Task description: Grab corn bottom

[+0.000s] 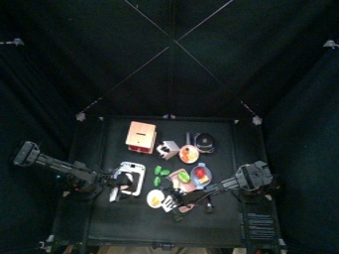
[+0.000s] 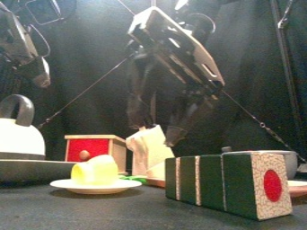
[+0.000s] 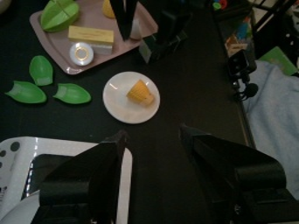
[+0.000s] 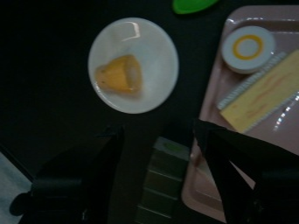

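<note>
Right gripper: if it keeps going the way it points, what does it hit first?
Probably the small pale-yellow corn piece on the round white plate. The right gripper is open and aimed just beside it; depth is unclear.

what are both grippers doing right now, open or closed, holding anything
Left gripper: open, empty.
Right gripper: open, empty, beside the small pale-yellow corn piece on its round white plate.

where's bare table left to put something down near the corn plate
In the left wrist view, bare table lies between the white plate holding the corn and the left gripper. It is crowded beyond: green pieces flank the plate and the pink tray sits close behind, full.
</note>
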Controlling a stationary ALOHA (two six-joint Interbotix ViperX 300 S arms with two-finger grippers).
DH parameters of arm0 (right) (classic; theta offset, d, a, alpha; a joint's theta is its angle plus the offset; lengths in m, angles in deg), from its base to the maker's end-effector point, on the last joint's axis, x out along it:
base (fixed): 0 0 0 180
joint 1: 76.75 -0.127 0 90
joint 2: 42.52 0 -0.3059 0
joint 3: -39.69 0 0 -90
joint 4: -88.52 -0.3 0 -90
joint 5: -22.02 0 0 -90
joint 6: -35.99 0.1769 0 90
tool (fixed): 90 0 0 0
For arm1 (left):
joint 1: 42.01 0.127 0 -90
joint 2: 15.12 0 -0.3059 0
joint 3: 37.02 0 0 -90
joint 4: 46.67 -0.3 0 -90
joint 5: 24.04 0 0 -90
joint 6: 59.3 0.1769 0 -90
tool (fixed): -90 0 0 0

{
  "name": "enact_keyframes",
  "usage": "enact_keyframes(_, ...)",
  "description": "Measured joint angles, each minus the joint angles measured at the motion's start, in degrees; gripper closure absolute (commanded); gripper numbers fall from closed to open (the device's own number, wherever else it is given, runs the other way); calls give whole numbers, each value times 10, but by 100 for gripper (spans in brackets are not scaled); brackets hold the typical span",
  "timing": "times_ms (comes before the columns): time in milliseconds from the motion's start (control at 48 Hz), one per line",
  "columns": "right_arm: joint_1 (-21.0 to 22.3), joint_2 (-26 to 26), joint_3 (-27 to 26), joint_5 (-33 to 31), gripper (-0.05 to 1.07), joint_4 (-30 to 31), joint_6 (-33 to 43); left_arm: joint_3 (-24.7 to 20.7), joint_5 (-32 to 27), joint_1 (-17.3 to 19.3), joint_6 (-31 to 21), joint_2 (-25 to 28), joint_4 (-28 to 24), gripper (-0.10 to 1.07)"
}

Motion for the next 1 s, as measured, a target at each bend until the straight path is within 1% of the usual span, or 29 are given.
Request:
enact_keyframes(146,-4,25,-42,-28,8,26,0,0,1,-1,0,1,0,10)
enact_keyframes(250,-5,38,-61,-52,8,41,0,1,1,-1,-1,1,1,10)
enact_keyframes(562,-4,75,-88,-64,8,59,1,3,1,-1,-1,2,1,10)
enact_keyframes(750,-4,91,-106,-85,8,82,-1,4,1,-1,-1,2,0,10)
enact_keyframes(1000,-4,105,-113,-88,8,88,-1,6,1,-1,-1,1,1,10)
